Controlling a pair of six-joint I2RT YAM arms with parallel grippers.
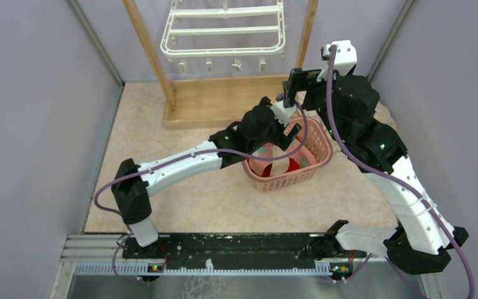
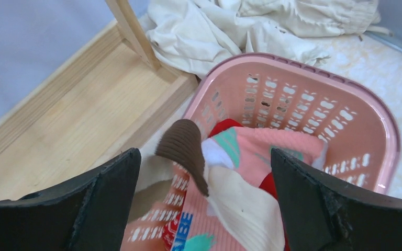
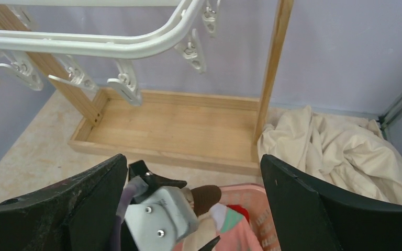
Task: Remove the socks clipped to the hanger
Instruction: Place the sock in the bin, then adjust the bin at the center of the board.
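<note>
The white hanger (image 1: 224,28) hangs at the back from a wooden frame, and its dangling clips (image 1: 236,63) hold nothing. Several socks lie in the pink basket (image 2: 345,94): a beige sock (image 2: 241,204) with a brown end (image 2: 183,144) draped over the rim, a pink sock (image 2: 277,144) and a red sock (image 2: 222,127). My left gripper (image 2: 204,178) hovers open over the basket, its fingers clear of the beige sock. My right gripper (image 3: 193,178) is open and empty, held in the air between the hanger (image 3: 84,44) and the basket.
The wooden frame's base (image 3: 178,125) and posts stand behind the basket (image 1: 311,165). A crumpled white cloth (image 3: 335,151) lies at the back right. The left arm's wrist (image 3: 159,214) sits just below my right gripper. Lavender-grey walls close in both sides.
</note>
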